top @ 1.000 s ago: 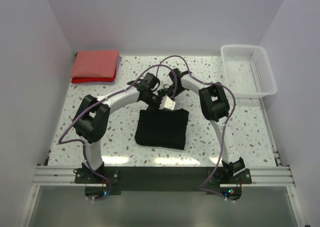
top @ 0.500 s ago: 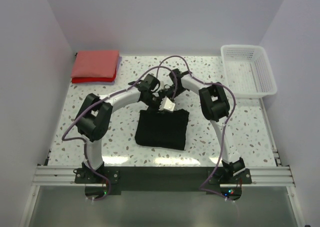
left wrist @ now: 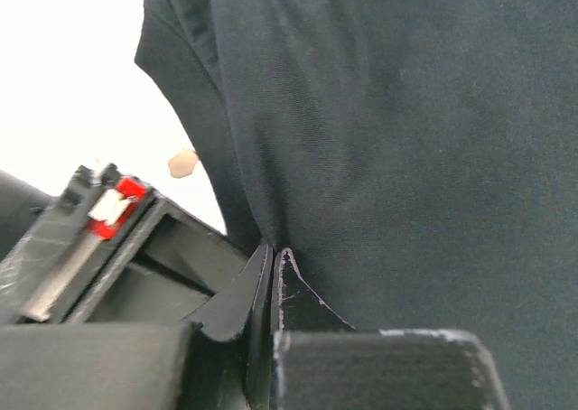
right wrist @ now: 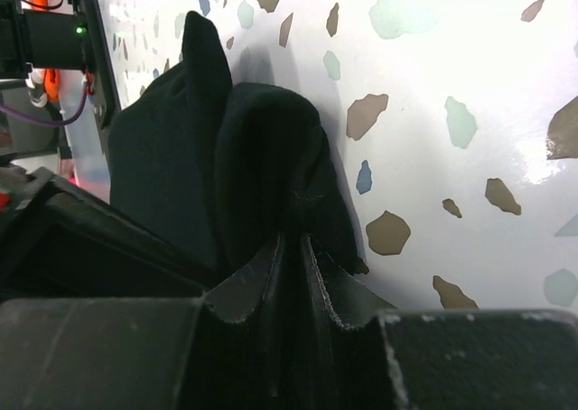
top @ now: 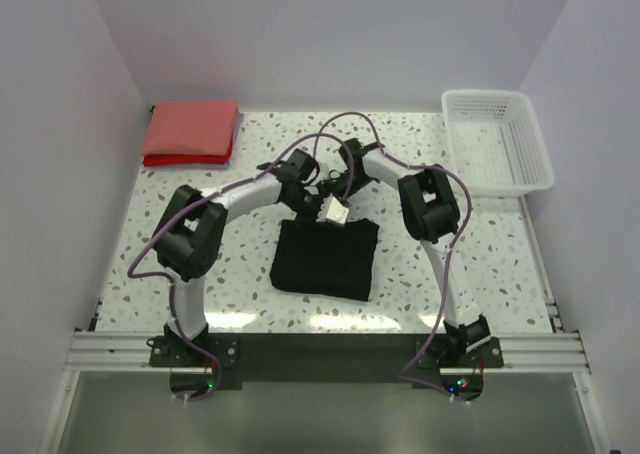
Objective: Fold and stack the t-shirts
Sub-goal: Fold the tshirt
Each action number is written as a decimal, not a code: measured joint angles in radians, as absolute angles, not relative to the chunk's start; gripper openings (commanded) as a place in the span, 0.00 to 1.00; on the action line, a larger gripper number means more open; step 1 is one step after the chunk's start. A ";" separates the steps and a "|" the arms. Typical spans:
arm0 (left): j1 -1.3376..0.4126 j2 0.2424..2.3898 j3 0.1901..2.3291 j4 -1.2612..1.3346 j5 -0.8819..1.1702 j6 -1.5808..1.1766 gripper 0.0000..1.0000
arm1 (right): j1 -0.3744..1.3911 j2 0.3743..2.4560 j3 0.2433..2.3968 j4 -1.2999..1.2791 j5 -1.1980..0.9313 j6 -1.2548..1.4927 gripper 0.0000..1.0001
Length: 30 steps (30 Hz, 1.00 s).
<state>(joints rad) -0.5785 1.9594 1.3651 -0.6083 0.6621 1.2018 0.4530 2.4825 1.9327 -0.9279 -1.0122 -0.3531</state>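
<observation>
At the far edge of the black t-shirt [top: 325, 259], which was laid folded in a rough square at mid-table, both claws were found side by side. The left gripper [left wrist: 273, 258] was pinched together on a thin pucker of the smooth matte cloth, and the right gripper [right wrist: 291, 247] was clamped on a thicker, bunched fold. A stack of coral-red t-shirts [top: 190, 131] was laid flat in the far-left corner of the speckled terrazzo table [top: 250, 144], well apart from the white lattice basket [top: 497, 139] at the far right.
</observation>
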 measured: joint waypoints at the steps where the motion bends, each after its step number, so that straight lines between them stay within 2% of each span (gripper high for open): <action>1: -0.579 1.956 1.365 -0.608 0.663 1.202 0.00 | 0.453 2.482 1.931 -0.928 -1.013 -0.353 0.18; 14: -0.584 1.906 1.373 -0.562 0.658 1.217 0.00 | 0.453 2.482 1.922 -0.927 -1.024 -0.352 0.17; 24: -0.584 1.830 1.272 -0.356 0.623 1.196 0.00 | 0.453 2.482 1.911 -0.924 -1.040 -0.352 0.17; 30: -0.584 1.827 1.258 -0.337 0.623 1.201 0.00 | 0.454 2.482 1.931 -0.949 -1.027 -0.361 0.20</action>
